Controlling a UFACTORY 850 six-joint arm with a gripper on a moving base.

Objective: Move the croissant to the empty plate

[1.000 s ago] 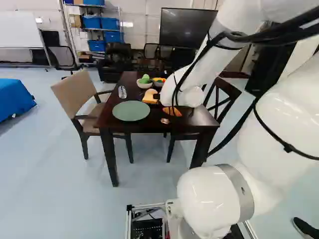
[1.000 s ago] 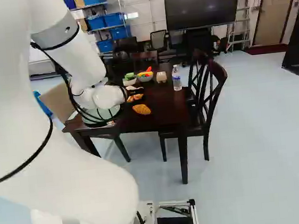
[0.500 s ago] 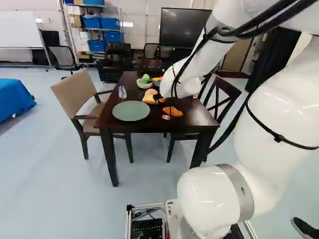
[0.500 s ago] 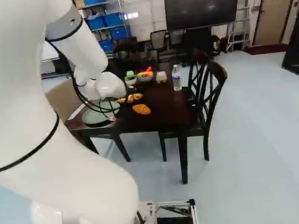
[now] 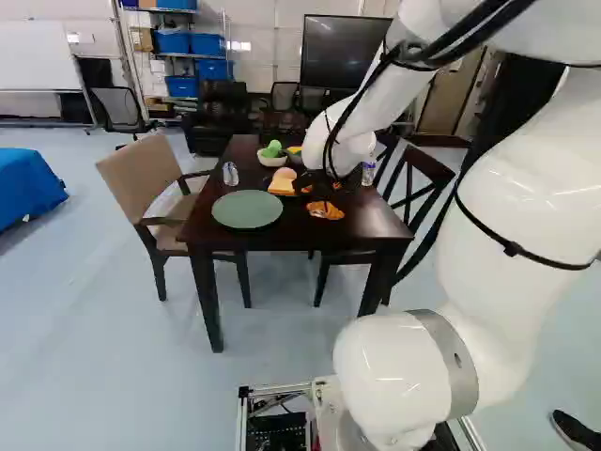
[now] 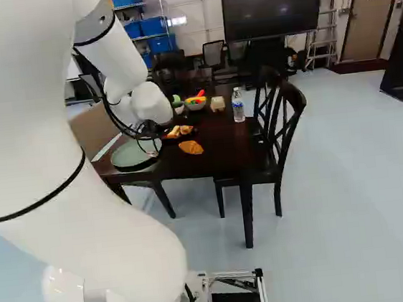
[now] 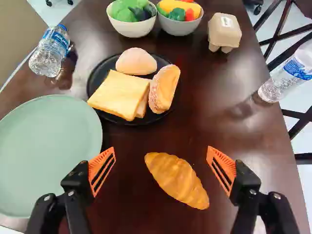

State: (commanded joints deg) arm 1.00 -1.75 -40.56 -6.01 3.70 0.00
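- Wide open at the claw [image 7: 161,149], gripping nothing.
- Poised above the croissant [image 7: 178,180], towards the table's [image 7: 214,92] near edge.
- Apparently just lined up; still to grasp, lift and set on the empty plate [image 7: 48,151], by the near left corner.
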